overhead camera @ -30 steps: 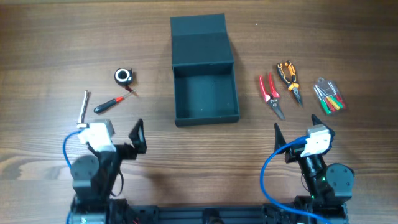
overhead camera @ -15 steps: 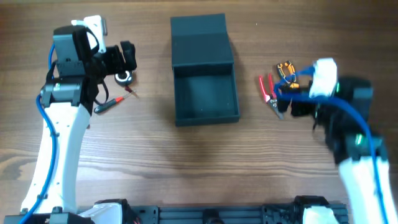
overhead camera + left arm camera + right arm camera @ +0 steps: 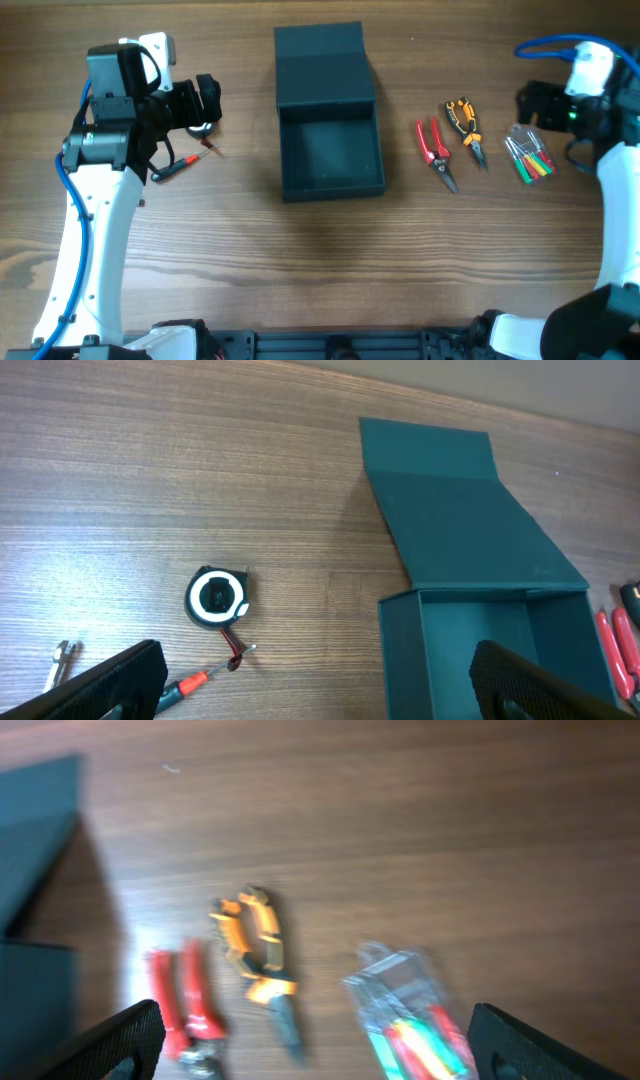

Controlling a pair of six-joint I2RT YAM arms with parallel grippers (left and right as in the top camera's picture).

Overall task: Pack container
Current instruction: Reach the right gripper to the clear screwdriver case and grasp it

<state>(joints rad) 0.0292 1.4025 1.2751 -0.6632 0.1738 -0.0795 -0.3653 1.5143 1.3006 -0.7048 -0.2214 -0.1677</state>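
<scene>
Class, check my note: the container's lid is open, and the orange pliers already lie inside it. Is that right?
Not quite. The container is open, but the orange pliers lie on the table outside it, beside the red cutters. The overhead view shows the container empty.

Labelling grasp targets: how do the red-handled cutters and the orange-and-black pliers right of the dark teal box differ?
Grips: the red-handled cutters are plain red; the orange-and-black pliers are two-tone. Position: the cutters lie nearer the dark teal box; the pliers sit right of them, farther from the robot. Shared: both lie flat on the wooden table, ungripped, tips angled toward the robot.
</scene>
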